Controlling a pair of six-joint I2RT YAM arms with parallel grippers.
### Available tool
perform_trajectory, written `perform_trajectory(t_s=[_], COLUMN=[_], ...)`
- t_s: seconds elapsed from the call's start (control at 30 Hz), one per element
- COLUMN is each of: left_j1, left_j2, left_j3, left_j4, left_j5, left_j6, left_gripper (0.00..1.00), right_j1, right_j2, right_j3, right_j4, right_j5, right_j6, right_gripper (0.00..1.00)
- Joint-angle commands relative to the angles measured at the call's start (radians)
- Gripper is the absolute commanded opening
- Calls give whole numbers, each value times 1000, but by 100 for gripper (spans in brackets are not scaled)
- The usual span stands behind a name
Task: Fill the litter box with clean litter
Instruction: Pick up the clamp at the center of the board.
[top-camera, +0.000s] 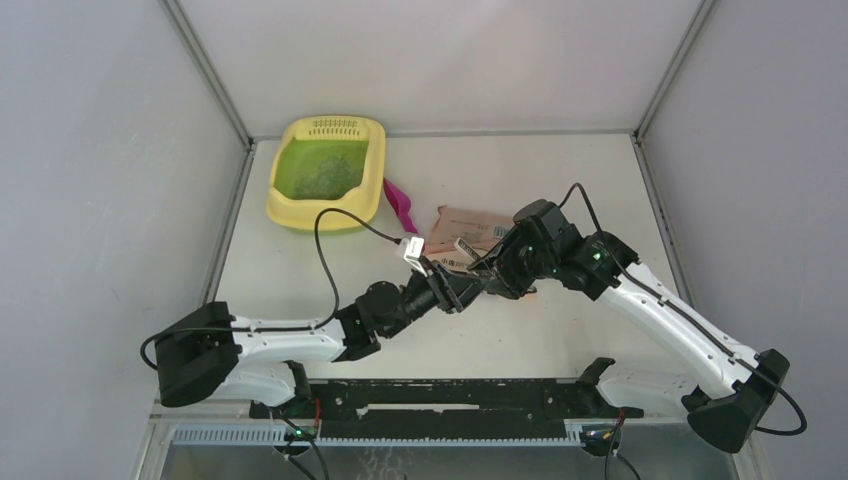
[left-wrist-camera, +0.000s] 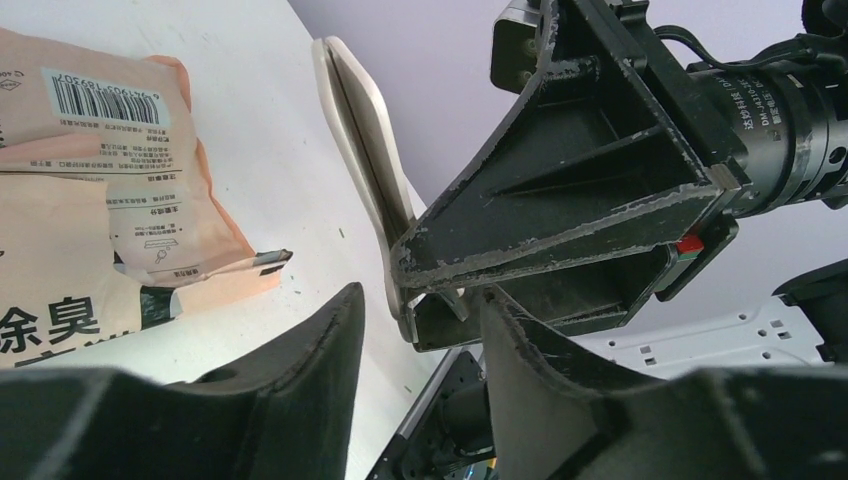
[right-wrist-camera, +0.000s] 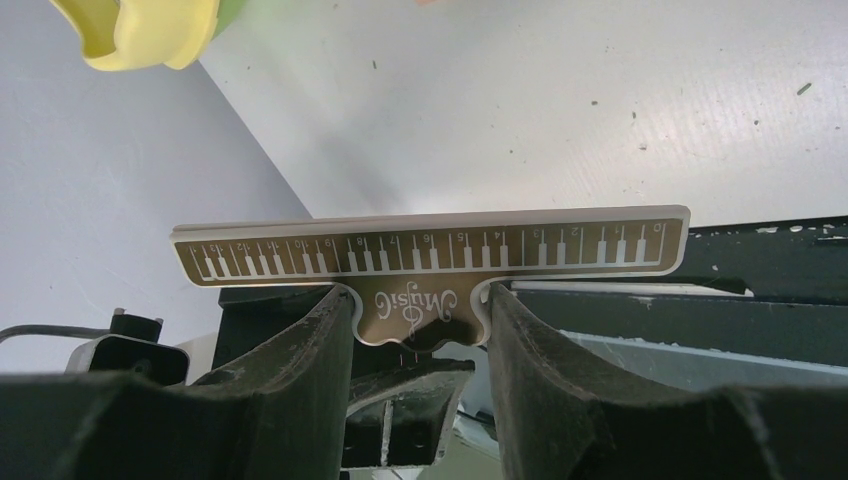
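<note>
The pale yellow litter box (top-camera: 290, 215) stands at the far left of the table, with grey-green clean litter (top-camera: 322, 172) speckled over its green floor. A corner of the litter box (right-wrist-camera: 140, 35) shows in the right wrist view. Mid-table, my right gripper (right-wrist-camera: 420, 295) is shut on the tab of a gold clip (right-wrist-camera: 430, 250) printed with piano keys. My left gripper (left-wrist-camera: 420, 300) faces it, open. The cream edge of the clip (left-wrist-camera: 365, 150) reaches down to between the left fingertips. The two grippers meet just in front of the peach bag (top-camera: 465, 225).
A magenta scoop (top-camera: 400, 203) lies between the litter box and the peach bag (left-wrist-camera: 90, 180). Grey walls close in the table on the left, right and back. The black rail at the near edge carries both arm bases.
</note>
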Motion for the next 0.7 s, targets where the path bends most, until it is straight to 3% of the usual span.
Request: perform_trajectory(t_s=[0.0,0.23,0.33,0.53,0.67], left_j1=[-5,-2,1,28,59], left_j2=[4,7,8,-19,-66], left_j3=[45,41,37,4,-2], left_j4=[66,69,71,75,-17], left_j5=[14,15,15,23,34], left_j6=[7,-6,-14,-46,-56], left_gripper=[48,27,24,24,23], right_j1=[4,6,7,-5,-43], right_j2=[-8,-7,-8,-28,-59], right_j3=[35,35,35,34,35], right_j4=[39,39,44,42,37], right_j5=[-13,-7,-9,-27,-57], right_j6=[-14,-13,-17,-68,-152], right_gripper=[29,30,36,63,98])
